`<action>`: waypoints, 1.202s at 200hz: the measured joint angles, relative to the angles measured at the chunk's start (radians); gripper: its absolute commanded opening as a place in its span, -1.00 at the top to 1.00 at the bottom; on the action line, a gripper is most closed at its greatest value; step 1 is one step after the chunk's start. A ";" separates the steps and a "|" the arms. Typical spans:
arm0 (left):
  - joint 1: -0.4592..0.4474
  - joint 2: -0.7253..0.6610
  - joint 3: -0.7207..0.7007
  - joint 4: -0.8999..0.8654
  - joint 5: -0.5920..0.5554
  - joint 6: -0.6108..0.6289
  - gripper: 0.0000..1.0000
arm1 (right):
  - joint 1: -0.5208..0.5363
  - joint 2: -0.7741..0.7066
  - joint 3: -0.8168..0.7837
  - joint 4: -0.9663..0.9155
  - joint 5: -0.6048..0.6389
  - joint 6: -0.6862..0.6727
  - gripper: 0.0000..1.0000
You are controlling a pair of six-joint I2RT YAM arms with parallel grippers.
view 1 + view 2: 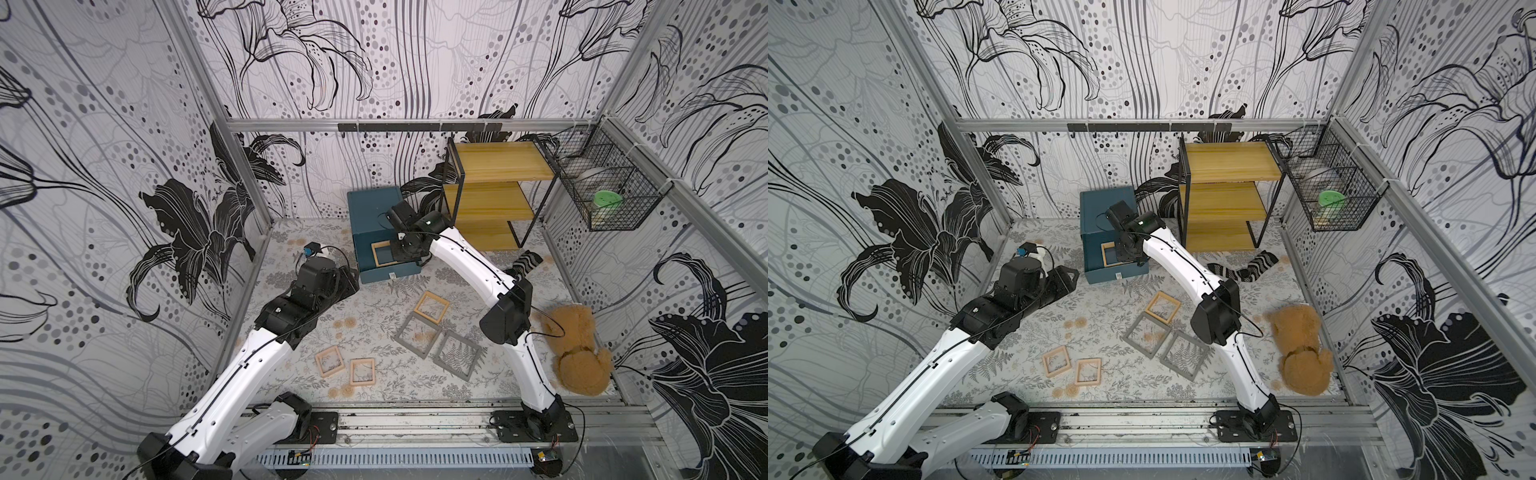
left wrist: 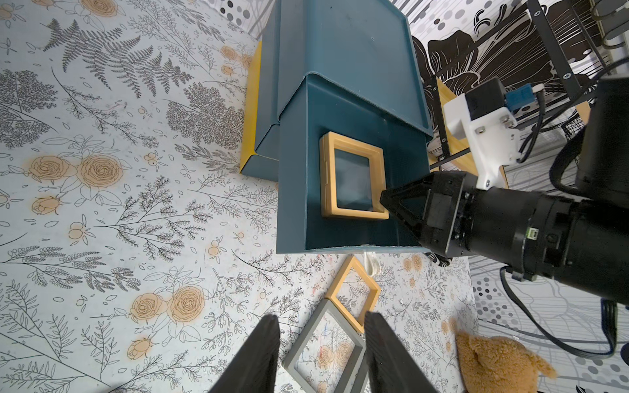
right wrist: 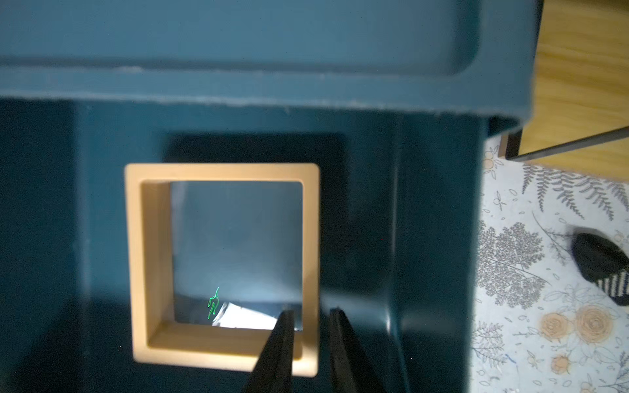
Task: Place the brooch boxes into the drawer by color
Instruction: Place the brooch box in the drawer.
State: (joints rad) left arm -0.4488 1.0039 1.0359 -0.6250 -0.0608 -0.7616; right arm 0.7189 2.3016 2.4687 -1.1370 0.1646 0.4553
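The teal drawer chest (image 1: pixel 372 208) stands at the back of the mat with its top drawer (image 1: pixel 390 272) pulled out. One yellow brooch box (image 3: pixel 136 258) lies flat on that drawer's floor (image 2: pixel 328 177). My right gripper (image 3: pixel 311 314) reaches down into the drawer, open, its fingers astride one side rail of the box with small gaps. On the mat lie another yellow box (image 1: pixel 431 306), two grey ones (image 1: pixel 417 334) (image 1: pixel 457 355) and two pinkish-tan ones (image 1: pixel 329 361) (image 1: pixel 362 372). My left gripper (image 2: pixel 321 316) hovers open and empty, left of the drawer (image 1: pixel 1073 275).
A yellow-wood black-framed shelf (image 1: pixel 494 195) stands right of the chest. A striped sock (image 1: pixel 525 262) lies in front of it. A brown teddy bear (image 1: pixel 577 353) lies at the mat's right edge. A wire basket (image 1: pixel 598 195) hangs on the right wall.
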 measured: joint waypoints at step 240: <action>-0.207 -0.032 -0.093 0.006 0.174 0.042 0.09 | 0.001 -0.807 -0.955 0.270 -0.014 0.359 0.36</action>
State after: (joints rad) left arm -0.6559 0.9718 0.9432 -0.6193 0.1127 -0.7197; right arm 0.7197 1.4948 1.5139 -0.8665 0.1509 0.8143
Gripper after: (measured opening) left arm 0.454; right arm 0.334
